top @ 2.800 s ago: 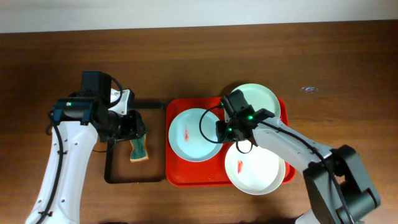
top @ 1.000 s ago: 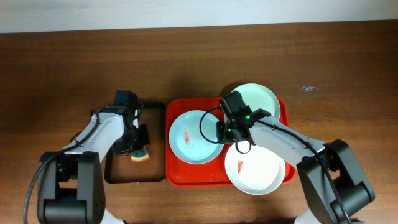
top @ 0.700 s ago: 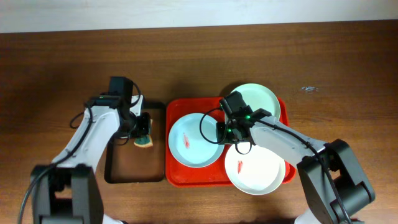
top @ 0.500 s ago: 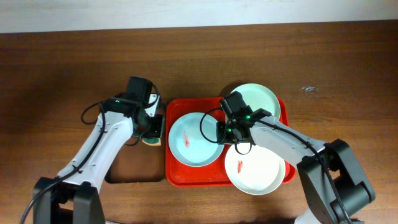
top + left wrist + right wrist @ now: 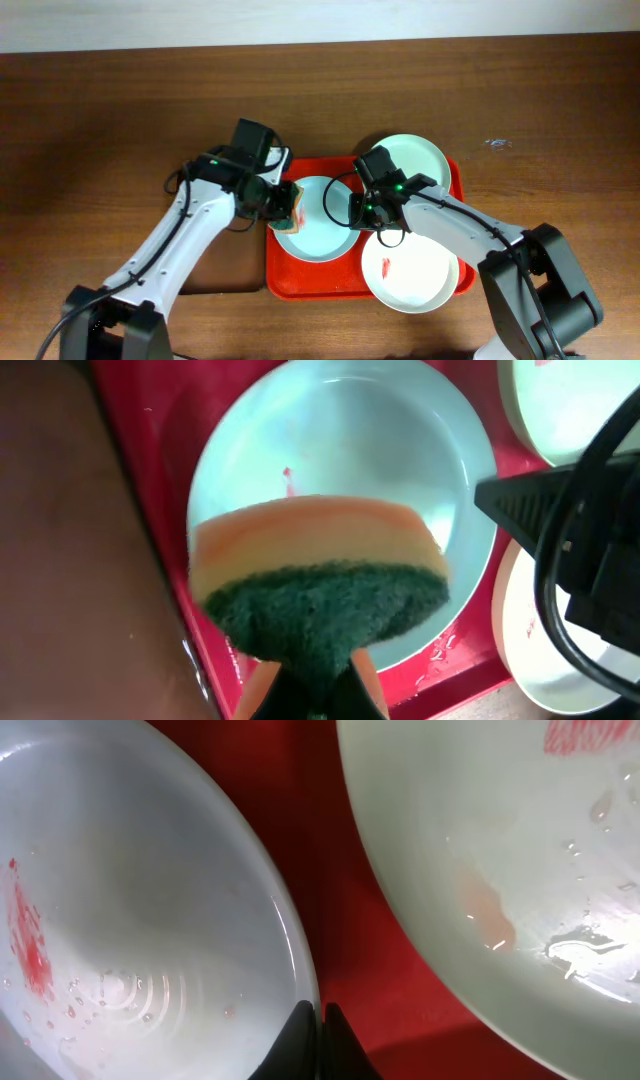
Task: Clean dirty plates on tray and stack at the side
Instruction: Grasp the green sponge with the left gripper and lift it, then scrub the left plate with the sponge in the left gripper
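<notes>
You see left gripper (image 5: 278, 198) clamped on sponge (image 5: 320, 560) above plate (image 5: 320, 235) at tray's (image 5: 290, 283) left side; right gripper (image 5: 357, 213) pinched on that plate's right rim.

No text, label, brand name, number or sign is legible in any of the three views. The bright red rectangular plastic tray (image 5: 300, 282), the round pale mint-white plates (image 5: 315, 236) and the orange foam sponge with a dark green scouring face (image 5: 320, 565) show plain, unmarked surfaces only. The red marks on the plates are smears, not characters.
</notes>
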Motion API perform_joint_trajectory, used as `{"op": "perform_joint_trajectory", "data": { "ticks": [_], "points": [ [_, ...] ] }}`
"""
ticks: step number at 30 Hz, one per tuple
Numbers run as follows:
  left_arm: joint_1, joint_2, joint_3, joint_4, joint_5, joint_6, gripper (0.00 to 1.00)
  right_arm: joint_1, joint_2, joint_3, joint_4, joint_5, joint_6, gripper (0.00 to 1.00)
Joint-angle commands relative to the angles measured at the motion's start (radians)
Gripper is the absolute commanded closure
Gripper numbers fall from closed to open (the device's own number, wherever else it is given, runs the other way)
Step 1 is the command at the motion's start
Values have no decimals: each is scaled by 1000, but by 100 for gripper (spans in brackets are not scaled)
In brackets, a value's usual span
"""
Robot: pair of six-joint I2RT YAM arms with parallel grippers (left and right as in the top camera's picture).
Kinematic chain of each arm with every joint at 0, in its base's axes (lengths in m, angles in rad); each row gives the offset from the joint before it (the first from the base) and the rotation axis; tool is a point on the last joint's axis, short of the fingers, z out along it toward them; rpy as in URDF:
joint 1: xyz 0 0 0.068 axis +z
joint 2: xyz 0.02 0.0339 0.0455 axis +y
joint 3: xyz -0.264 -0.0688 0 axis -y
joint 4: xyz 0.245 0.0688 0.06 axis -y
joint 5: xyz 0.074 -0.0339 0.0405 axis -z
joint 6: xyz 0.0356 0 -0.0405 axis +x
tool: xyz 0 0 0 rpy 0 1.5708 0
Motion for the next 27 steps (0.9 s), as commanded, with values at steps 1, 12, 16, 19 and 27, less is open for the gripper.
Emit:
{"op": "perform_joint_trajectory", "data": {
  "ticks": [1,12,16,19,27],
  "points": [
    [-35,-14,22,17,-87,-71,100,-2,5,11,-10,-2,8,96],
    [-42,254,22,144,-60,-103,100,-2,5,11,-13,2,7,96],
    [-42,372,22,198,17,-103,100,-2,5,11,-18,2,3,96],
    [-35,399,24,208,202,-44,100,-2,5,11,-26,2,3,96],
    [10,211,89,129,77,-20,100,-2,5,11,-25,-3,-5,96]
  ]
}}
